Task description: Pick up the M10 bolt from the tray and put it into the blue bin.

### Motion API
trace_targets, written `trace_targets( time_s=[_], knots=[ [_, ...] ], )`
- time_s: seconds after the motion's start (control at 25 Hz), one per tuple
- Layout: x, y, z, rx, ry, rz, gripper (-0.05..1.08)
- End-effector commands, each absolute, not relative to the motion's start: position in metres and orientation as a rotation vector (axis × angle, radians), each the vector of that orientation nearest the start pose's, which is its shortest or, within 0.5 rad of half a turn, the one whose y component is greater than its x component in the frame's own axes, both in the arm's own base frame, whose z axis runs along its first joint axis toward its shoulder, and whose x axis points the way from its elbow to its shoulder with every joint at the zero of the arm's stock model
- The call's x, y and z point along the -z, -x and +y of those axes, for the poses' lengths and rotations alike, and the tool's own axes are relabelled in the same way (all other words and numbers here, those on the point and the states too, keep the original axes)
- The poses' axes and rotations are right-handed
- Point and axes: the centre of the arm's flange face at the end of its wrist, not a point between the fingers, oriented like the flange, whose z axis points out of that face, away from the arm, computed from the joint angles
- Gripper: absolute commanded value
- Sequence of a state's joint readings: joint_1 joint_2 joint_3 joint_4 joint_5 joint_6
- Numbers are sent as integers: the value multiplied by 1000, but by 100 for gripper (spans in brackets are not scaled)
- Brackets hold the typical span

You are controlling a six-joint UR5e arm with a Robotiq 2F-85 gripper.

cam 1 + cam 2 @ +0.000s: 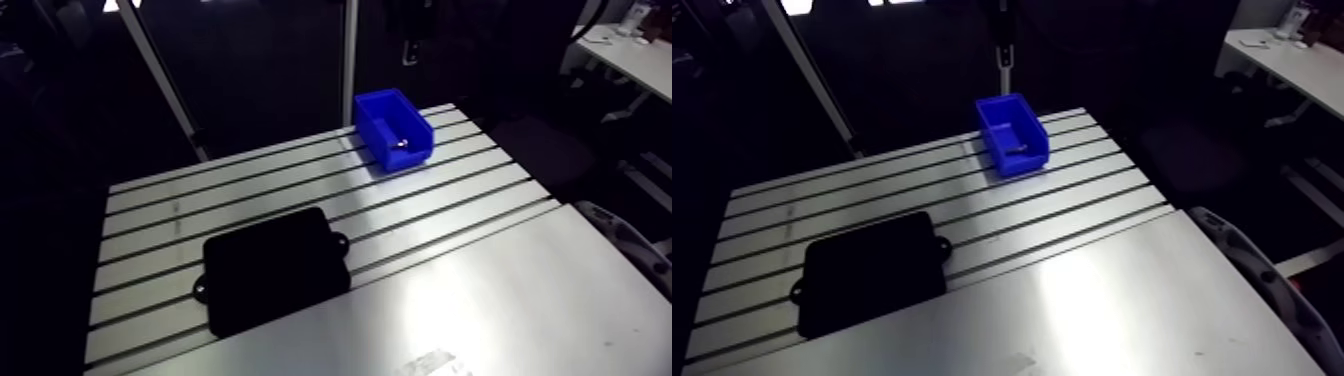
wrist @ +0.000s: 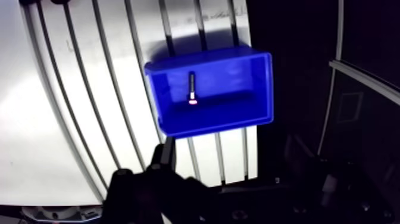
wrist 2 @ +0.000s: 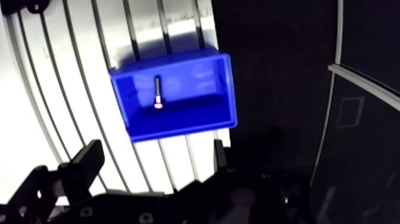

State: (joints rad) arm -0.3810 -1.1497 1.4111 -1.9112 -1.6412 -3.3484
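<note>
Grey tabletop (image 1: 480, 290) with long grooves. Black tray (image 1: 270, 265) far from blue bin (image 2: 262, 89). Bolt (image 2: 191, 89) lies flat inside bin, just ahead of claw (image 3: 155, 161), long side pointing away from claw. Claw spread wide, holds nothing. Job looks done.

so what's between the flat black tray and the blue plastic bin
Nothing, just bare slotted aluminium table, shown in the arm view.
</note>
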Motion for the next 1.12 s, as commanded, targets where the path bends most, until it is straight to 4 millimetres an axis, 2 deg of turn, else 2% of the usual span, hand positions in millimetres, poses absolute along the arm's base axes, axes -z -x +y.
trace_targets(
  time_s=[0.04,0.24,0.36,0.48,0.76,0.92,1.12],
  knots=[
    [-426,634,91,-109,1532,2709,1],
    [-471,606,81,-106,1085,2927,1],
    [-486,588,74,-53,815,2981,1],
    [-500,567,65,-50,643,3028,1],
    [-516,527,53,-15,170,3072,1],
    [-520,508,45,-20,66,3079,1],
    [-522,504,43,-26,-68,3082,1]
  ],
)
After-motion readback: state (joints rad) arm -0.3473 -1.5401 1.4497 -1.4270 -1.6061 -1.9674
